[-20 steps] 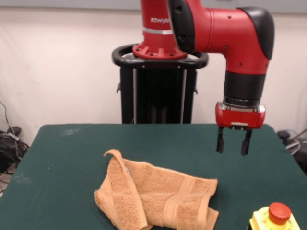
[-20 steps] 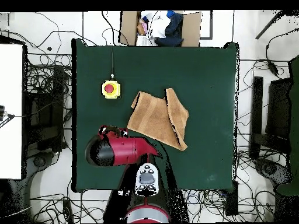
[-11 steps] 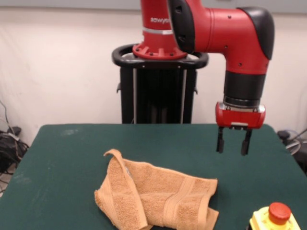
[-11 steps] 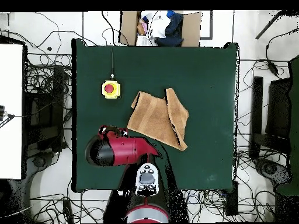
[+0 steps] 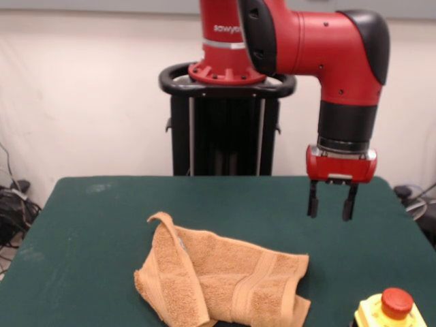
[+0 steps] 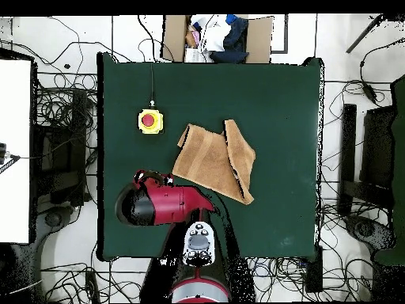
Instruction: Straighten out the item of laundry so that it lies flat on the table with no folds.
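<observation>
The item of laundry is an orange-tan towel lying near the front edge of the dark green table. Its left part is folded over the rest, with one corner curling up, and a woven band crosses it. From overhead the towel sits mid-table with its right side doubled over. My gripper hangs open and empty in the air, above the table to the right of the towel and well clear of it. In the overhead view the red arm covers the gripper.
A yellow box with a red button stands at the front right corner; overhead the button box lies left of the towel, its cable running to the far edge. A cardboard box of clothes sits beyond the table.
</observation>
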